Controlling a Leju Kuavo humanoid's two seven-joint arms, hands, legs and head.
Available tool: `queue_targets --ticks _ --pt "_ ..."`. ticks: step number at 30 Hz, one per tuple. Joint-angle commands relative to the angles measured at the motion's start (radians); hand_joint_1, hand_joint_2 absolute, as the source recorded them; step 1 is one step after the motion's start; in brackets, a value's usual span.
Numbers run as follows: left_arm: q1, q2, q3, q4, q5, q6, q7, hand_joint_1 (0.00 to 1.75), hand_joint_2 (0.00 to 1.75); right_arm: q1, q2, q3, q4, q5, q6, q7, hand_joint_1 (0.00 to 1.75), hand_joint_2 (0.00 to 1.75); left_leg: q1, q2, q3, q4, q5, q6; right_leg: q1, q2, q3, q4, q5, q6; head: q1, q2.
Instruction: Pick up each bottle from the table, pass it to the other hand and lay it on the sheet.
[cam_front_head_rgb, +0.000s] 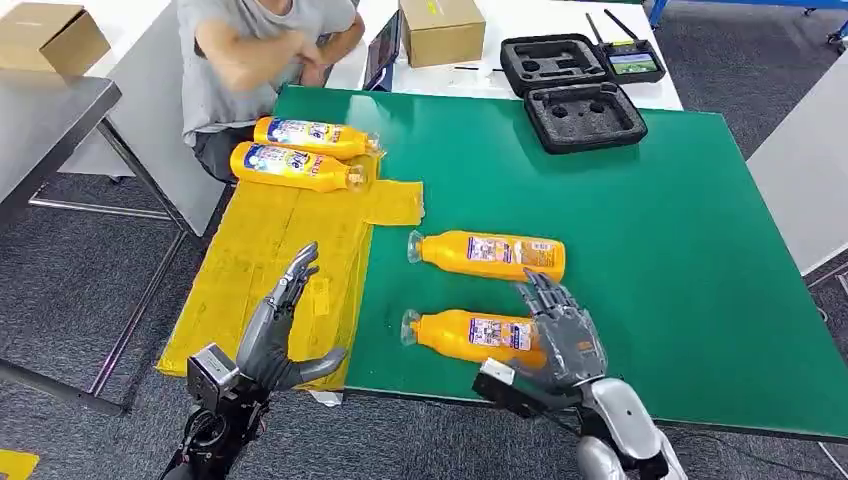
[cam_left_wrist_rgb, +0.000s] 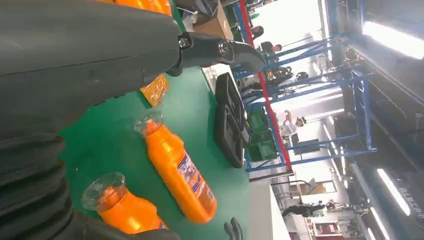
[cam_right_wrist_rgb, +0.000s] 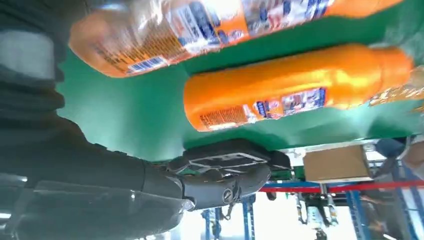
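Two orange bottles lie on the yellow sheet at its far end, one behind the other. Two more lie on the green table: a far bottle and a near bottle, caps toward the sheet. My right hand hovers at the near bottle's base end, fingers spread, thumb away from it. My left hand is raised over the sheet's near part, fingers apart and holding nothing; its thumb sticks out.
A person sits at the far side, close to the sheet's bottles. An open black foam case, a controller and a cardboard box stand at the back. A grey table is on the left.
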Motion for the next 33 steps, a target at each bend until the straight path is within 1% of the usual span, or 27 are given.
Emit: queue_targets --ticks 1,2,3,6,7,8,11,12,14,15,16,17,18,21,22,23,25,26,27,28,29,30,31,32,33 --pt "-0.018 -0.01 0.002 0.067 -0.003 0.003 0.002 0.0 1.75 -0.079 0.015 -0.063 0.217 -0.059 -0.004 -0.03 0.0 1.75 0.0 0.001 0.005 -0.001 -0.001 0.001 0.001 0.0 0.005 -0.002 -0.001 -0.001 0.0 0.0" --pt "-0.019 -0.009 0.001 0.068 -0.003 0.002 0.002 0.0 1.75 -0.082 0.013 -0.062 0.233 -0.059 -0.003 -0.03 0.0 1.75 0.001 0.001 0.01 0.0 -0.004 0.001 0.002 0.0 0.011 -0.003 -0.003 -0.003 0.0 0.0" --pt "-0.021 -0.008 0.0 0.069 -0.003 0.001 0.002 0.0 1.75 -0.086 0.018 -0.069 0.25 -0.081 0.011 -0.036 0.0 1.75 0.0 0.001 0.005 -0.001 -0.001 0.001 0.001 0.0 0.005 -0.002 -0.001 -0.001 0.0 0.0" --pt "-0.027 -0.01 -0.001 0.075 -0.003 -0.003 0.002 0.0 1.75 -0.11 0.016 -0.068 0.311 -0.087 0.027 -0.031 0.0 1.75 0.0 0.001 0.007 -0.001 -0.002 0.001 0.001 0.0 0.008 -0.002 -0.001 -0.002 0.0 0.0" --pt "-0.028 -0.011 -0.001 0.077 -0.003 -0.003 0.003 0.0 1.75 -0.116 0.02 -0.071 0.324 -0.088 0.029 -0.03 0.0 1.75 0.0 0.001 0.005 -0.001 -0.001 0.001 0.001 0.0 0.006 -0.002 -0.001 -0.002 0.0 0.0" --pt "-0.031 -0.011 -0.001 0.079 -0.003 -0.004 0.003 0.0 1.75 -0.121 0.027 -0.077 0.337 -0.093 0.033 -0.028 0.0 1.75 0.001 0.001 0.008 -0.001 -0.002 0.001 0.001 0.0 0.008 -0.002 -0.002 -0.002 0.0 0.0" --pt "-0.039 -0.013 -0.002 0.092 -0.004 -0.005 0.005 0.0 1.75 -0.131 0.044 -0.082 0.371 -0.097 0.041 -0.031 0.0 1.75 0.0 0.0 0.005 -0.001 -0.001 0.001 0.001 0.0 0.006 -0.002 -0.001 -0.002 0.0 0.0" --pt "-0.042 -0.012 -0.004 0.095 -0.004 -0.005 0.005 0.0 1.75 -0.13 0.048 -0.084 0.375 -0.098 0.041 -0.034 0.0 1.75 0.001 0.001 0.007 -0.001 -0.002 0.001 0.001 0.0 0.007 -0.002 -0.001 -0.002 0.0 0.0" --pt "-0.046 -0.009 -0.008 0.098 -0.006 -0.006 0.005 0.0 1.75 -0.128 0.051 -0.083 0.378 -0.099 0.043 -0.04 0.0 1.75 0.0 0.0 0.004 -0.001 -0.001 0.001 0.001 0.0 0.004 -0.002 0.0 -0.001 0.0 0.0" --pt "-0.046 -0.009 -0.008 0.098 -0.006 -0.006 0.005 0.0 1.75 -0.128 0.051 -0.083 0.378 -0.099 0.043 -0.04 0.0 1.75 0.001 0.001 0.006 -0.001 -0.002 0.001 0.001 0.0 0.007 -0.002 -0.001 -0.002 0.0 0.0" --pt "-0.046 -0.009 -0.008 0.098 -0.006 -0.006 0.005 0.0 1.75 -0.128 0.051 -0.083 0.378 -0.099 0.043 -0.04 0.0 1.75 0.0 0.0 0.004 -0.001 -0.001 0.001 0.001 0.0 0.004 -0.001 -0.001 -0.001 0.0 0.0" --pt "-0.047 -0.007 -0.011 0.098 -0.006 -0.007 0.005 0.0 1.75 -0.128 0.053 -0.081 0.38 -0.1 0.045 -0.044 0.0 1.75 0.001 0.0 0.007 -0.001 -0.002 0.001 0.001 -0.001 0.007 -0.002 -0.002 -0.002 0.0 0.0" --pt "-0.047 -0.007 -0.012 0.098 -0.007 -0.005 0.005 0.0 1.75 -0.13 0.054 -0.079 0.383 -0.102 0.046 -0.05 0.0 1.75 0.0 0.0 0.005 -0.001 -0.001 0.001 0.001 0.0 0.005 -0.002 -0.001 -0.002 0.0 0.0" --pt "-0.051 -0.005 -0.017 0.103 -0.01 -0.002 0.005 0.0 1.75 -0.142 0.058 -0.073 0.407 -0.119 0.059 -0.068 0.0 1.75 0.001 0.001 0.006 -0.001 -0.002 0.001 0.001 0.0 0.007 -0.002 -0.001 -0.002 0.0 0.0" --pt "-0.051 -0.005 -0.017 0.103 -0.01 -0.002 0.005 0.0 1.75 -0.142 0.058 -0.073 0.407 -0.119 0.059 -0.068 0.0 1.75 0.0 0.0 0.005 -0.001 -0.001 0.001 0.001 -0.001 0.005 -0.001 -0.001 -0.002 0.0 0.0" --pt "-0.05 -0.005 -0.017 0.104 -0.01 -0.002 0.004 0.0 1.75 -0.141 0.056 -0.073 0.409 -0.119 0.059 -0.068 0.0 1.75 0.0 0.0 0.007 -0.001 -0.002 0.001 0.001 -0.001 0.007 -0.001 -0.002 -0.002 0.0 0.0" --pt "-0.054 -0.007 -0.018 0.114 -0.011 -0.001 0.004 0.0 1.75 -0.146 0.054 -0.074 0.429 -0.122 0.062 -0.068 0.0 1.75 0.0 0.0 0.004 -0.001 -0.001 0.001 0.001 -0.001 0.004 -0.002 -0.001 -0.001 0.0 0.0" --pt "-0.055 -0.007 -0.018 0.114 -0.011 -0.001 0.004 0.0 1.75 -0.143 0.052 -0.076 0.431 -0.124 0.061 -0.069 0.0 1.75 0.001 0.0 0.006 -0.001 -0.002 0.001 0.001 -0.001 0.007 -0.002 -0.001 -0.002 0.0 0.0" --pt "-0.064 -0.005 -0.022 0.128 -0.012 -0.002 0.002 0.0 1.75 -0.142 0.048 -0.081 0.437 -0.149 0.077 -0.079 0.0 1.75 0.0 -0.001 0.004 -0.001 -0.001 0.001 0.001 -0.001 0.005 -0.002 -0.001 -0.001 0.0 0.0" --pt "-0.065 -0.006 -0.022 0.129 -0.012 -0.002 0.002 0.0 1.75 -0.141 0.045 -0.083 0.437 -0.151 0.078 -0.08 0.0 1.75 0.001 -0.002 0.007 -0.001 -0.002 0.001 0.001 -0.002 0.008 -0.002 -0.002 -0.002 0.0 0.0" --pt "-0.065 -0.006 -0.022 0.129 -0.012 -0.002 0.002 0.0 1.75 -0.141 0.045 -0.083 0.437 -0.151 0.078 -0.08 0.0 1.75 0.0 -0.001 0.006 -0.001 -0.001 0.001 0.001 -0.002 0.006 -0.002 -0.001 -0.002 0.0 0.0" --pt "-0.071 -0.004 -0.027 0.134 -0.011 -0.002 0.002 0.0 1.75 -0.139 0.042 -0.086 0.438 -0.177 0.091 -0.095 0.35 1.75 0.001 -0.001 0.007 -0.001 -0.002 0.001 0.002 -0.002 0.008 -0.002 -0.002 -0.002 0.0 0.0" --pt "-0.072 -0.003 -0.029 0.137 -0.009 0.002 0.002 0.0 1.75 -0.14 0.038 -0.084 0.439 -0.18 0.097 -0.096 1.75 1.75 0.0 -0.001 0.006 -0.001 -0.001 0.001 0.001 -0.002 0.006 -0.002 -0.001 -0.002 0.0 0.0" --pt "-0.076 0.001 -0.035 0.139 -0.006 0.005 0.002 0.0 1.75 -0.143 0.033 -0.082 0.444 -0.186 0.106 -0.098 1.75 1.75 0.0 -0.001 0.004 -0.001 0.0 0.0 0.001 -0.002 0.004 -0.001 -0.001 -0.001 0.0 0.0" --pt "-0.076 0.002 -0.038 0.139 -0.005 0.006 0.002 0.0 1.75 -0.144 0.032 -0.083 0.446 -0.187 0.108 -0.098 1.75 1.75 0.001 -0.002 0.007 -0.001 -0.001 0.001 0.001 -0.003 0.007 -0.002 -0.002 -0.002 0.0 0.0"
